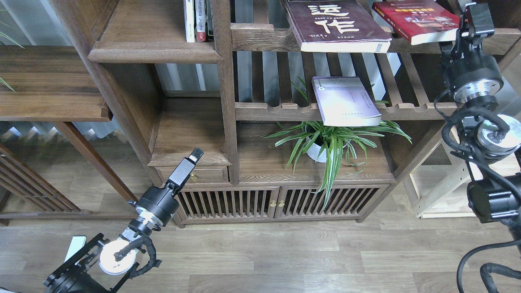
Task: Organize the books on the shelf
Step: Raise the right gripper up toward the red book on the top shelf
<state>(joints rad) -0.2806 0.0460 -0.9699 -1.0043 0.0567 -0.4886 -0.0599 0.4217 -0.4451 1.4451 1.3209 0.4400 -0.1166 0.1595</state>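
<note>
Right pincer (475, 16) beside the red book (417, 20) — glossy, yellow-titled, lying flat.

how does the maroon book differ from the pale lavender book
The maroon book has a dark cover with big white characters; the lavender book is pale with only small print. The maroon one lies on the upper slatted rack, the lavender one on the lower rack. Both lie flat, overhanging the front rail.

Maroon book (338, 24) (white chars), red book (415, 18), lavender book (346, 101)
</note>
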